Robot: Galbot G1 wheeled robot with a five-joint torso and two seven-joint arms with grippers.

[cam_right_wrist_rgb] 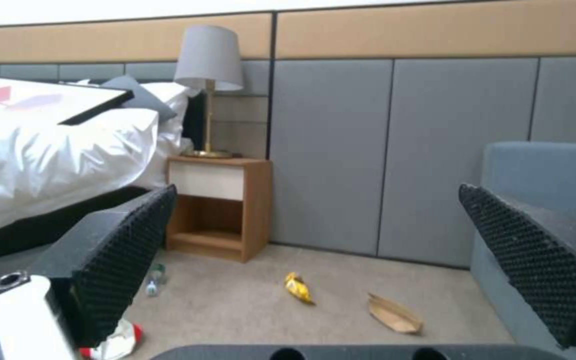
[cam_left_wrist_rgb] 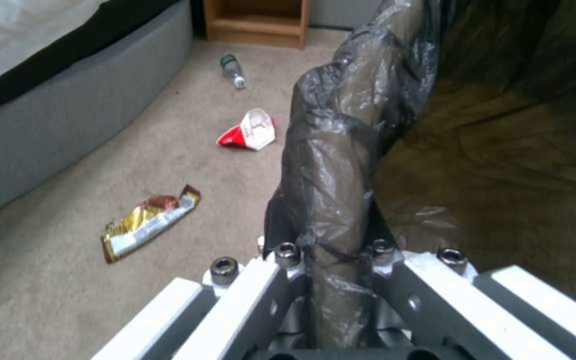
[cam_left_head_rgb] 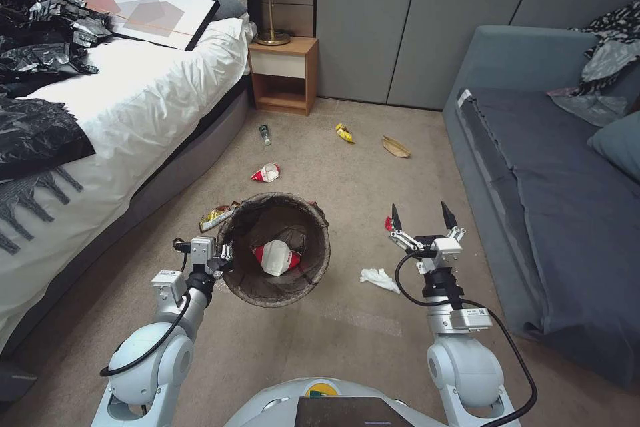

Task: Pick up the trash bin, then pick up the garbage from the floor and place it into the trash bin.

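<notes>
Your left claw (cam_left_head_rgb: 223,255) is clamped on the rim of the trash bin (cam_left_head_rgb: 275,250), holding it above the floor (cam_left_head_rgb: 373,173) in front of the robot; a red-and-white carton (cam_left_head_rgb: 275,257) already lies inside. Your right claw (cam_left_head_rgb: 424,219) hangs spread wide and empty, between the bin and the grey sofa (cam_left_head_rgb: 553,193). Near it you have a white tissue wad (cam_left_head_rgb: 380,278) and a red scrap (cam_left_head_rgb: 388,222). Further out lie a second red-and-white carton (cam_left_head_rgb: 266,173), a green bottle (cam_left_head_rgb: 265,134), a yellow wrapper (cam_left_head_rgb: 345,133) and a flat brown paper bag (cam_left_head_rgb: 395,147). The bed (cam_left_head_rgb: 133,107) hems in the left side, with the nightstand (cam_left_head_rgb: 283,73) beyond.

The left wrist view gives you the dark bag (cam_left_wrist_rgb: 341,150) pinched at the rim, plus a gold-and-brown snack wrapper (cam_left_wrist_rgb: 149,221) that the head view half hides behind the bin. The right wrist view shows the pads (cam_right_wrist_rgb: 118,255) apart.
</notes>
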